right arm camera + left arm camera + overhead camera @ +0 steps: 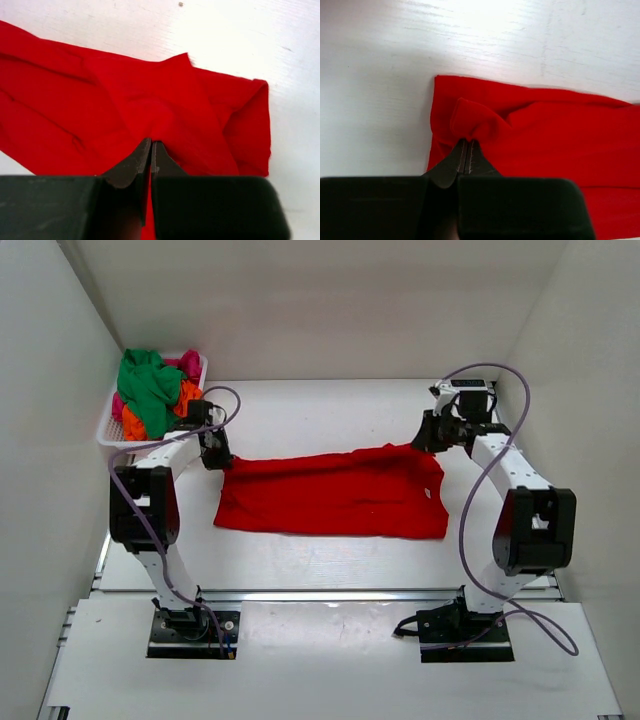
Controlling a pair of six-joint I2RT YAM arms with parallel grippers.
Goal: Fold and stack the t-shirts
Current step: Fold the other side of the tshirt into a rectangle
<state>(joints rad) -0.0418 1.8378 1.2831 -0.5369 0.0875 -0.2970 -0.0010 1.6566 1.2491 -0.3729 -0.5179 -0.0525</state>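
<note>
Table (330,410), red t-shirt (335,495), shape unclear, clamped by left claw (466,145), right claw (151,145)

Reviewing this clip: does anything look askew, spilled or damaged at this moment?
Nothing stands out. The red t-shirt lies spread on the table, slightly wrinkled, with the left gripper and right gripper each shut on a pinch of cloth at opposite ends. The other t-shirts sit heaped in the basket.
</note>
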